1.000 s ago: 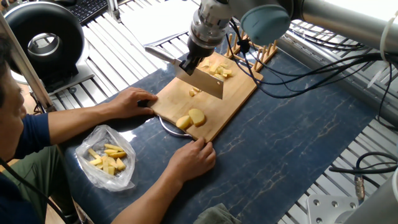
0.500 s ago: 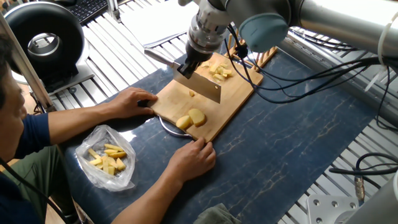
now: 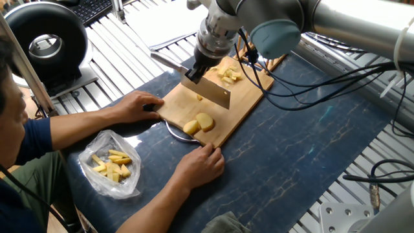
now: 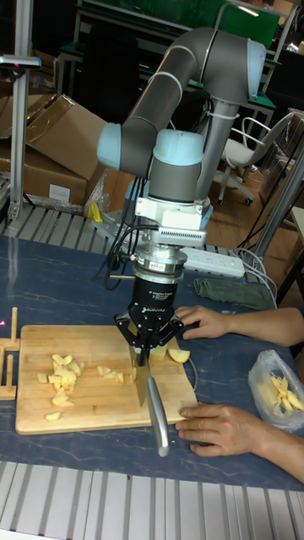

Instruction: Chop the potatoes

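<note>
Since half a second ago little has changed: the knife (image 3: 208, 92) sits a touch further toward 6 o'clock over the cutting board (image 3: 246, 97), and both of the person's hands are where they were. Going left to right in the fixed view, a clear plastic bag (image 3: 111, 165) of yellow sticks lies at 8 o'clock on the blue mat (image 3: 304, 149). One hand (image 3: 137, 105) presses the board's 9 o'clock edge and the other hand (image 3: 199, 165) holds its 6 o'clock corner. Two large rounded potatoes (image 3: 199, 123) lie touching near that corner, their long axis running roughly 8 to 2 o'clock. Above them the gripper (image 3: 196, 68) is clenched on the knife's blade near the handle, with the blade's long edge running from 10 toward 4 o'clock. A small piece shows just at the blade edge. The chopped pieces (image 3: 226, 73) are heaped at the board's 1 o'clock end, pointing every way
</note>
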`<state>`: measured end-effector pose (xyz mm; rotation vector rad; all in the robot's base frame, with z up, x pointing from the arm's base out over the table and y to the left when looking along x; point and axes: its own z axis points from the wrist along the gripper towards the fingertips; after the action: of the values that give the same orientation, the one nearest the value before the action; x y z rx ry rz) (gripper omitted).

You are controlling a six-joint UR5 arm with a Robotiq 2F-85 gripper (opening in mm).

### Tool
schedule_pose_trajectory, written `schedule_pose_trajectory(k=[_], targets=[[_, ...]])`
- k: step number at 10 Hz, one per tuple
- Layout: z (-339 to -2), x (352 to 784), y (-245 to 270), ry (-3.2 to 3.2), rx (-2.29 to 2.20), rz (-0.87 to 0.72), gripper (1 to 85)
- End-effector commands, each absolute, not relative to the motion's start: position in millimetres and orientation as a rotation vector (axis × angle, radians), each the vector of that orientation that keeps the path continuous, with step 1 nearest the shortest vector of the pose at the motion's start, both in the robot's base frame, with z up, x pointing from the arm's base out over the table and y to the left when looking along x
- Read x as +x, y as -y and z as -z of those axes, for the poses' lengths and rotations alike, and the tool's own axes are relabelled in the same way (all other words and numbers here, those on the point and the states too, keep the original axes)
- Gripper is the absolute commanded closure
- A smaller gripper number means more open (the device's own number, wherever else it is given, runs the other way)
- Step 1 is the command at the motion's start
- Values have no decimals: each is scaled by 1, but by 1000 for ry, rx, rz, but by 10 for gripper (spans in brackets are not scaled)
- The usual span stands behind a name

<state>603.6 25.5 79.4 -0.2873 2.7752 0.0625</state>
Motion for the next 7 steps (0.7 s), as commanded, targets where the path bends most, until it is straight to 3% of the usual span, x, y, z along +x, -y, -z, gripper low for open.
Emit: schedule_pose_trajectory(k=[1, 7], targets=[[-78, 605, -25, -2767, -277, -74, 847], [-75, 605, -24, -2763, -277, -64, 847]])
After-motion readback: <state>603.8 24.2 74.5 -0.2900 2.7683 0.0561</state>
